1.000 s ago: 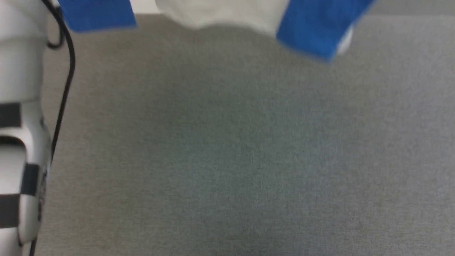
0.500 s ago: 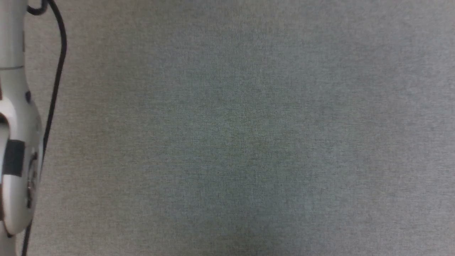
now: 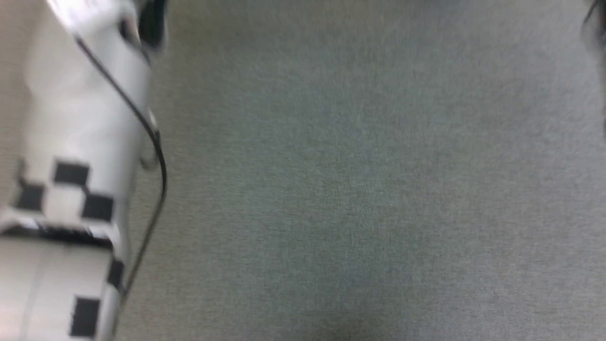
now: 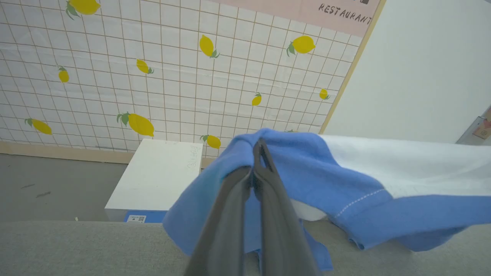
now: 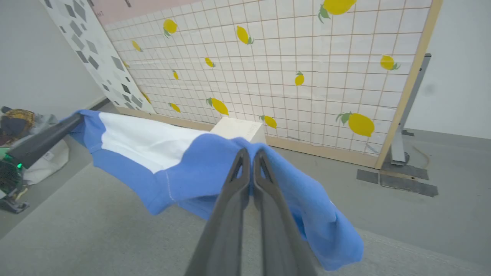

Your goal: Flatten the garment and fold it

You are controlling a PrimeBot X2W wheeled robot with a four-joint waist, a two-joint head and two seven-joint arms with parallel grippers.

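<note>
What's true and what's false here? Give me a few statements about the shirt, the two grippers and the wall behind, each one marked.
1. The left gripper and the right gripper are both shut on the garment. True.
2. The garment lies folded flat on the grey surface. False: it hangs unfolded, stretched between the two grippers.
3. Each gripper pinches a blue part of the garment. True.
4. The wall panel is printed with strawberries. False: it shows yellow lemons.

Your head view is smeared: the pale forearm (image 3: 75,142) runs off the left and bottom edges, and you cannot identify the dark shape (image 3: 597,23) at upper right. In your left wrist view the garment (image 4: 383,172) is cut by the right edge.
</note>
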